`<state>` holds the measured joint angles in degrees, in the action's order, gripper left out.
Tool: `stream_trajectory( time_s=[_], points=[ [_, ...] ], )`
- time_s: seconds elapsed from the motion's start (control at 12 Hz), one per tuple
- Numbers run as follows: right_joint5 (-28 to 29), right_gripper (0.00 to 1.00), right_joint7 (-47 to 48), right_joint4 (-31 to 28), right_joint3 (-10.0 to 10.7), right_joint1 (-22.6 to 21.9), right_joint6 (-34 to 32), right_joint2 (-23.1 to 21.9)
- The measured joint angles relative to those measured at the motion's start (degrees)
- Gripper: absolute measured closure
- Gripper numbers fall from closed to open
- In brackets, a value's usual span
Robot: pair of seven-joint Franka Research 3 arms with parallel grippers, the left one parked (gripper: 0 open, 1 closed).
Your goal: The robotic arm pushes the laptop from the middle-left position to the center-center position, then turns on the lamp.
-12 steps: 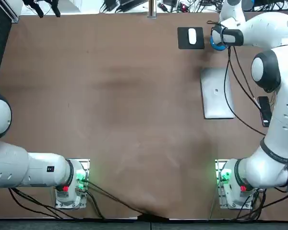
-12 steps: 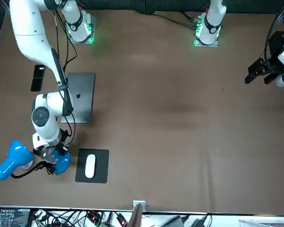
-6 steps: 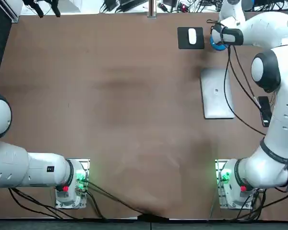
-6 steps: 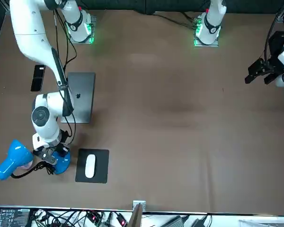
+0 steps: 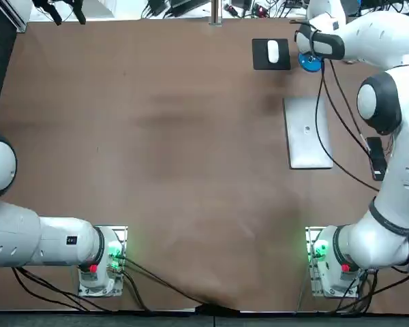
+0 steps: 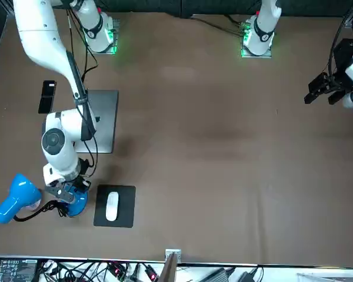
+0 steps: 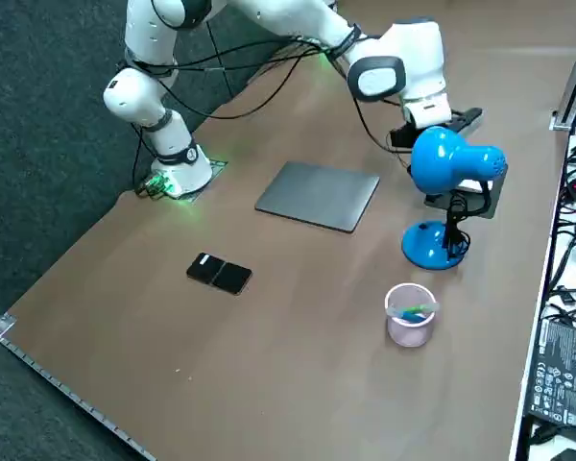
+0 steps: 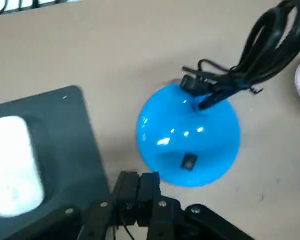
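Pinched shut on nothing at the fingers [image 8: 151, 184]; poised as the right gripper [image 8: 139, 180] right at the rim of the lamp base [image 8: 190, 135], a little short of the small dark switch [image 8: 189, 161] on it. Beside the lamp base, a mouse pad [image 8: 50, 145] with a mouse [image 8: 10, 162]; near it on the robot's side, the laptop [image 5: 307, 133], flat and closed. Seemingly on the lamp step now: next, nudge forward over the switch and press straight down, lightly enough not to shove the lamp base
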<state>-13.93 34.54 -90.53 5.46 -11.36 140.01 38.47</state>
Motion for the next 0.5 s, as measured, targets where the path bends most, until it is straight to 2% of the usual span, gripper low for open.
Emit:
stream_trajectory(
  time_s=[0.5],
  points=[
    [1.3,0.97,-0.5,0.3,-1.1,-1.9,-10.5,-6.3]
  ],
)
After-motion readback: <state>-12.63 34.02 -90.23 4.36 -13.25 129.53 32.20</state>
